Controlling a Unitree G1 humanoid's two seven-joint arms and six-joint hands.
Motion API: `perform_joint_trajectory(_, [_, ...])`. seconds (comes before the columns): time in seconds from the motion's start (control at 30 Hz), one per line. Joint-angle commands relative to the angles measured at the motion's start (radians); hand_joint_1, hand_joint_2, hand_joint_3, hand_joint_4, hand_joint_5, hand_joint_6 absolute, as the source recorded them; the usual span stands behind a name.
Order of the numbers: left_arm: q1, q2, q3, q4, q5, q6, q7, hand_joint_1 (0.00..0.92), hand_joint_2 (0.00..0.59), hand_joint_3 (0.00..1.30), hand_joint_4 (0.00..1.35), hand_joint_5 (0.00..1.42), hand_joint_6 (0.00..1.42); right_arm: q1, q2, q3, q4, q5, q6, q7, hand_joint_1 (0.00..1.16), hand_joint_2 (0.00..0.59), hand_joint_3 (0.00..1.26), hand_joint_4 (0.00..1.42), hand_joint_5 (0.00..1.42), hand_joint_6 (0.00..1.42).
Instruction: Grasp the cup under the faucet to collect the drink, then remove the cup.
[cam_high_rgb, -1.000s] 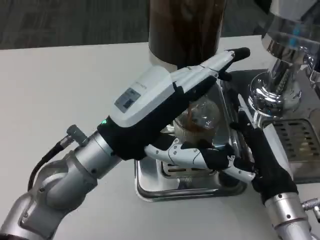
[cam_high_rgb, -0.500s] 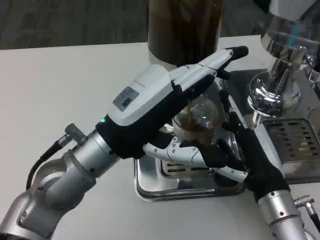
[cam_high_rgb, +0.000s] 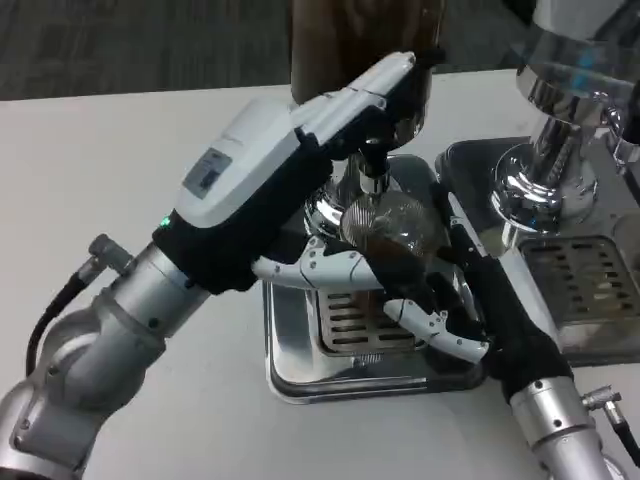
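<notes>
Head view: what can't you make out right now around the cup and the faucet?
- Cup: its base and left side are covered by the left hand and the right hand, so the grip is unclear.
- Faucet: its upper part is hidden behind the left hand's fingers.
- Drink dispenser: cut off by the top edge.
- Drip tray: partly covered by both hands.

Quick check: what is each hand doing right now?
Left hand: raised at the faucet, fingers extended; whether it grips anything cannot be told.
Right hand: holds the cup under the faucet.
</notes>
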Motion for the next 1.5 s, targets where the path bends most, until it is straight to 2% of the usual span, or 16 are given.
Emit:
perform_joint_trajectory(0.03, [0.019,0.005,0.071,-0.042,-0.006,0.02,0.056,0.0,0.098,0.04,0.0,0.21,0.21,-0.008,0.005,-0.004,0.008,0.003,-0.027,0.001,0.59,0.192,0.0,0.0,0.0,0.13])
perform_joint_trajectory(0.27, [0.063,0.013,0.164,-0.122,-0.035,0.06,0.085,0.0,0.108,0.03,0.0,0.2,0.19,-0.009,0.005,-0.006,0.01,0.008,-0.031,0.007,0.58,0.195,0.0,0.0,0.0,0.13])
perform_joint_trajectory(0.4, [0.132,0.011,0.224,-0.178,-0.036,0.082,0.105,0.0,0.112,0.03,0.0,0.19,0.18,-0.008,0.007,-0.005,0.008,0.007,-0.034,0.007,0.58,0.196,0.0,0.0,0.0,0.13])
perform_joint_trajectory(0.6, [0.267,-0.004,0.285,-0.206,0.012,0.102,0.174,0.0,0.121,0.03,0.0,0.16,0.13,0.001,0.005,-0.004,-0.007,0.011,-0.038,0.017,0.58,0.196,0.0,0.0,0.0,0.13])
perform_joint_trajectory(0.73, [0.354,0.003,0.308,-0.158,0.094,0.119,0.239,0.0,0.134,0.03,0.0,0.14,0.1,0.019,0.004,-0.002,-0.033,0.011,-0.032,0.028,0.58,0.193,0.0,0.0,0.0,0.12])
perform_joint_trajectory(1.0, [0.407,0.042,0.294,-0.091,0.219,0.167,0.32,0.0,0.145,0.0,0.0,0.1,0.05,0.044,0.016,-0.004,-0.08,0.018,-0.011,0.039,0.59,0.193,0.0,0.0,0.0,0.08])
perform_joint_trajectory(1.1, [0.413,0.054,0.276,-0.038,0.224,0.172,0.341,0.0,0.146,0.0,0.0,0.1,0.04,0.045,0.027,-0.005,-0.077,0.022,-0.014,0.041,0.6,0.192,0.0,0.0,0.0,0.08])
perform_joint_trajectory(1.23, [0.425,0.08,0.261,0.048,0.205,0.135,0.367,0.0,0.147,0.03,0.0,0.1,0.04,0.045,0.048,-0.001,-0.071,0.028,-0.015,0.044,0.62,0.191,0.0,0.0,0.0,0.07])
perform_joint_trajectory(1.5, [0.406,0.101,0.205,0.133,0.201,0.13,0.385,0.0,0.153,0.04,0.0,0.1,0.04,0.044,0.059,0.002,-0.058,0.03,-0.007,0.048,0.63,0.188,0.0,0.0,0.0,0.06])
